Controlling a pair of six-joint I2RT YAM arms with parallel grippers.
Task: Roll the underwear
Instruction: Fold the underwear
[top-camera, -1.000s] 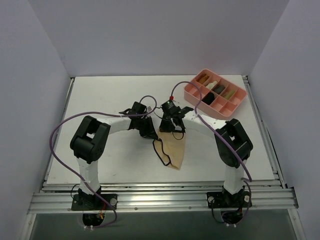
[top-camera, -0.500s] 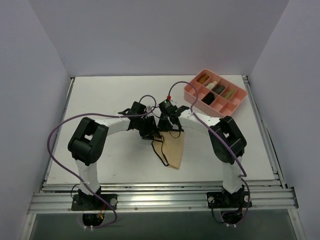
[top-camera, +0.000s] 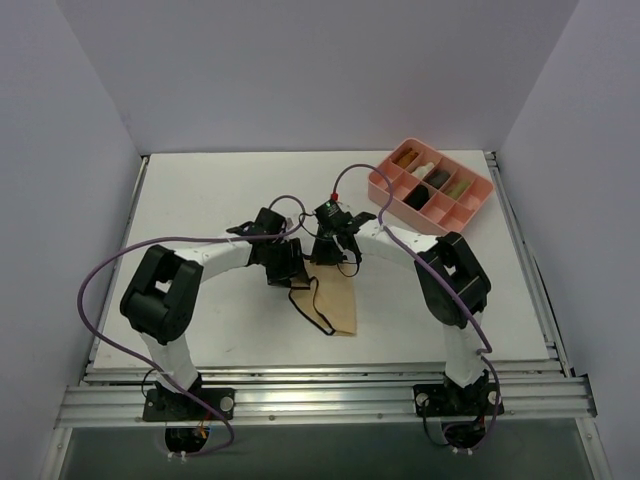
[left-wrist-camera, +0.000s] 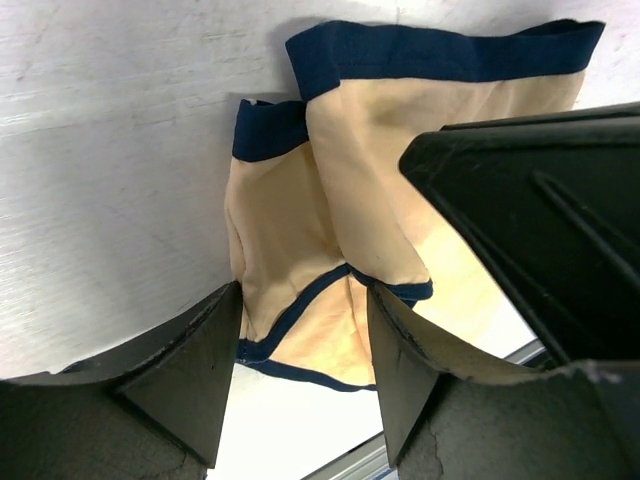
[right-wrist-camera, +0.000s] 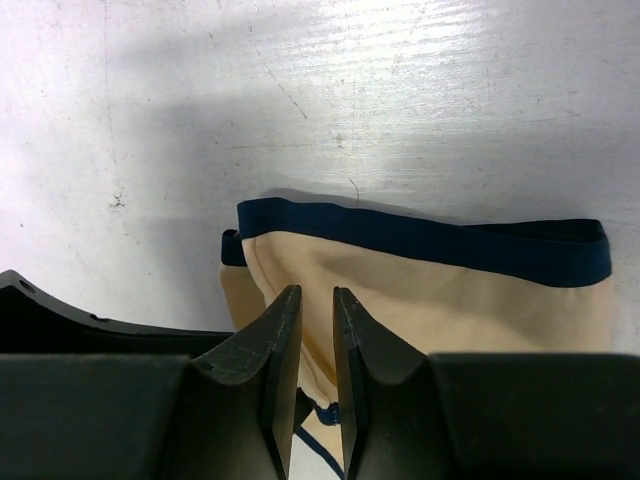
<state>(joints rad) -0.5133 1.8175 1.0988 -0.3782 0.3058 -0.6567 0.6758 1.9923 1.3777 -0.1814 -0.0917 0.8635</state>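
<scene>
Cannot see the top edge of the underwear (top-camera: 338, 308) beneath the left gripper (top-camera: 287, 272) and right gripper (top-camera: 331, 256) overhead; cannot make out what fills the pink tray (top-camera: 378, 187).

- Left gripper (left-wrist-camera: 305, 340): jaws have sprung wide apart and let go of the underwear (top-camera: 335, 308).
- Right gripper (right-wrist-camera: 313, 310): jaws have parted to a narrow slit.
- Underwear: outline still about as long and wide, lying slightly further left.
- Left arm: elbow has swung outward to the left.
</scene>
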